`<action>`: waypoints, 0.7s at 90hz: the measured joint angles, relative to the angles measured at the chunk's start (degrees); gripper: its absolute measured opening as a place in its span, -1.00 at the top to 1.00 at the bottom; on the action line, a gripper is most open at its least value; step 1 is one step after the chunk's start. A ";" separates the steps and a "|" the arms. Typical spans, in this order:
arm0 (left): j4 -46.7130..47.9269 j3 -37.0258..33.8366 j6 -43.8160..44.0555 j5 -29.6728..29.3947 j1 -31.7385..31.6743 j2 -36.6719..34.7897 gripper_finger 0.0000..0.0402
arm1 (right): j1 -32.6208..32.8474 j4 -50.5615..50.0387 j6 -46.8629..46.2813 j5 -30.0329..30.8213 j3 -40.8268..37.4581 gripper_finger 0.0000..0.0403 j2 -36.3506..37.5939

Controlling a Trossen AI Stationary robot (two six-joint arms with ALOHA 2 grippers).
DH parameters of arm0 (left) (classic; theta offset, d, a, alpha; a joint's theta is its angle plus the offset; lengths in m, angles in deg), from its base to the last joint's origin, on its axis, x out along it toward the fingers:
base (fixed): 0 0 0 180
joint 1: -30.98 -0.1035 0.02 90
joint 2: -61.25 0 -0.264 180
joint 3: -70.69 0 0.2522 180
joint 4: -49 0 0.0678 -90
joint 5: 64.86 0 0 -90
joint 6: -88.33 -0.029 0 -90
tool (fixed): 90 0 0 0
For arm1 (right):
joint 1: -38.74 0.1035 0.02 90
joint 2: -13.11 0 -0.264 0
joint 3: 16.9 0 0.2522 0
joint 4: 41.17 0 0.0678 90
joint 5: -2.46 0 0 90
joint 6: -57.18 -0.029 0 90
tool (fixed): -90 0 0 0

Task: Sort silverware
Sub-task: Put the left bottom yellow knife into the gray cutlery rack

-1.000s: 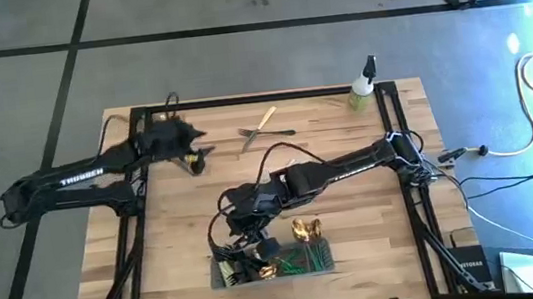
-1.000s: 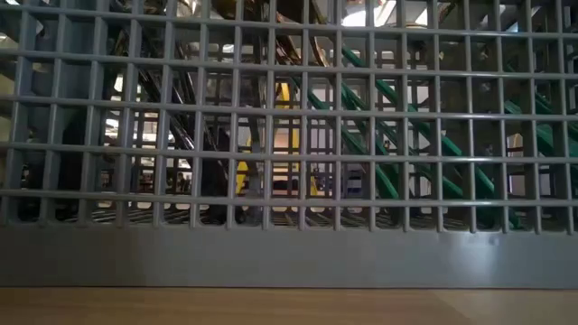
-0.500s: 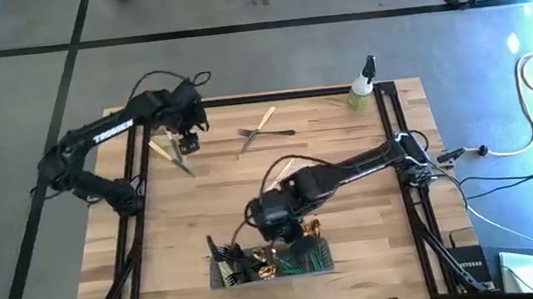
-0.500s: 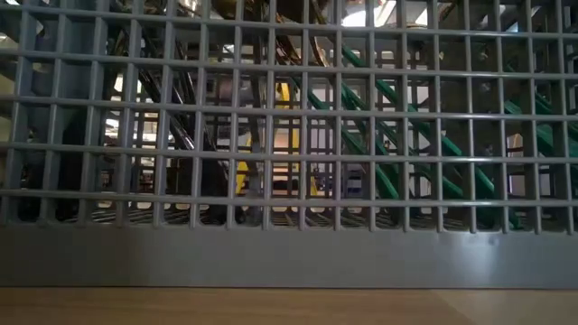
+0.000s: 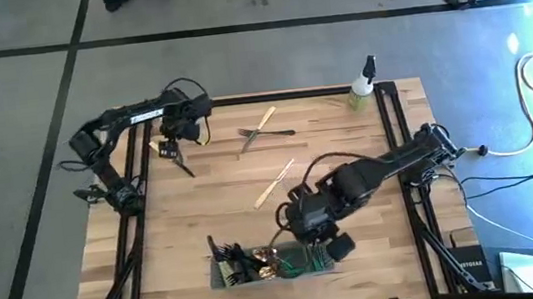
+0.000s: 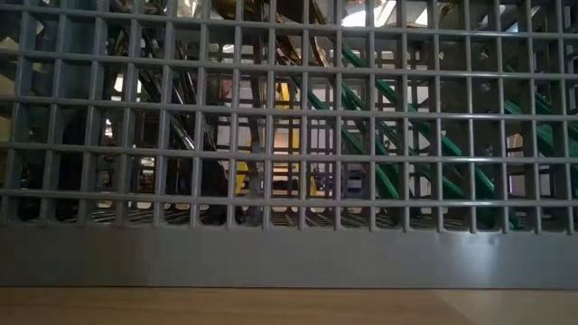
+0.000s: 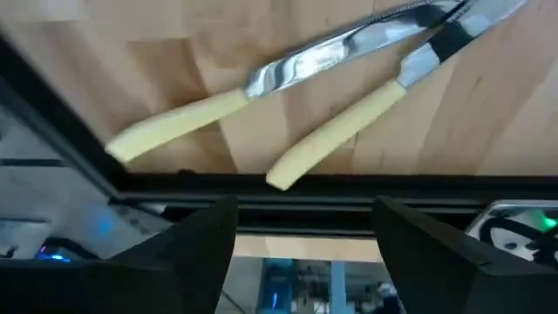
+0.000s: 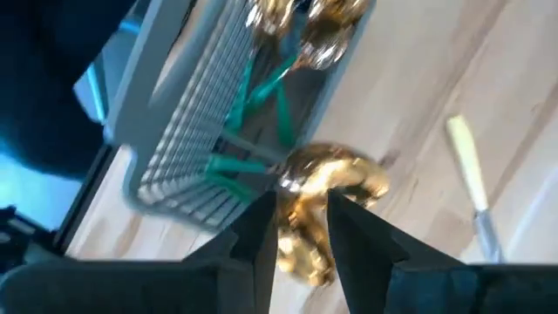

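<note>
While right gripper (image 8: 301, 228) hangs by caddy (image 5: 305, 264) at worktop (image 5: 202, 202) near edge, fingers narrow, above gold silverware (image 8: 327, 183). Left gripper (image 5: 181, 137) at far left corner, fingers wide, over two cream-handled knives (image 7: 261, 83). More pieces lie mid-worktop.

Five loose utensils (image 5: 276, 182), one caddy (image 5: 278, 272), one spray bottle (image 5: 363, 85).

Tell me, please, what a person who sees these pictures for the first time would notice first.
Probably the grey wire-mesh caddy at the table's near edge, crowded with green-handled and shiny gold silverware. The right gripper hangs just beside it, partly open over a bunch of gold pieces. At the far left corner, the left gripper hovers open over two cream-handled knives lying side by side on the wood.
</note>
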 joint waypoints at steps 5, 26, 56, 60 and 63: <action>-0.62 -0.66 -1.29 -1.47 0.06 1.85 -0.25 | 0.31 -0.30 -0.87 0.28 -1.26 0.58 0.80; -4.31 -6.36 -4.28 -9.80 -0.01 7.66 -0.25 | 1.22 0.38 -4.46 0.86 -6.86 0.58 3.82; -13.10 -14.05 -4.47 -10.06 -0.27 7.71 -0.25 | 1.20 4.17 -5.04 3.28 -12.46 0.58 7.11; -14.35 -14.84 -4.50 -10.06 -0.27 7.71 -0.25 | 1.22 4.02 -5.15 3.28 -12.53 0.58 7.11; -14.59 -15.26 -4.69 -10.06 -0.27 7.71 -0.25 | 1.22 4.04 -5.46 3.28 -12.54 0.58 7.09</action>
